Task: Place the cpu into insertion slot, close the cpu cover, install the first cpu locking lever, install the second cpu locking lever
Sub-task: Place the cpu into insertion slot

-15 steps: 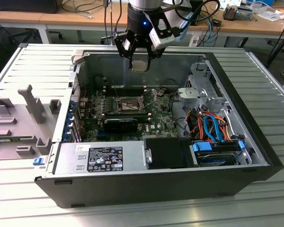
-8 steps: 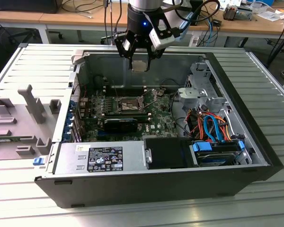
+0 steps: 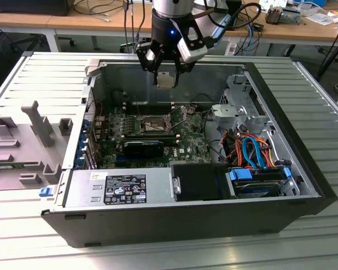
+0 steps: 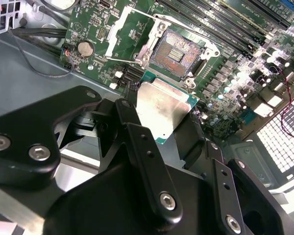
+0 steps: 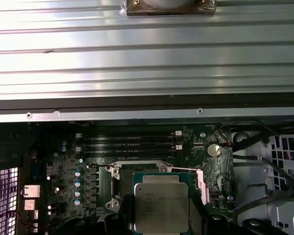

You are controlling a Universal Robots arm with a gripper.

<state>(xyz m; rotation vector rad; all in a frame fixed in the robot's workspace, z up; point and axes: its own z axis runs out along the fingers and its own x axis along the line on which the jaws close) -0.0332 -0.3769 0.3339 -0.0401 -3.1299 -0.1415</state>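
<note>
Above the open computer case [image 3: 158,222], the arm [image 3: 172,14] points down, fingers [image 4: 130,120] clamped on the cpu [image 4: 161,110].

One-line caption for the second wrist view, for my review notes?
Gripper holds the cpu aloft; the insertion slot lies uncovered just beyond it.

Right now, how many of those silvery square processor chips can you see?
1. The cpu sits clamped in the gripper, raised clear of the empty insertion slot. Others could lie hidden inside the computer case.
</note>
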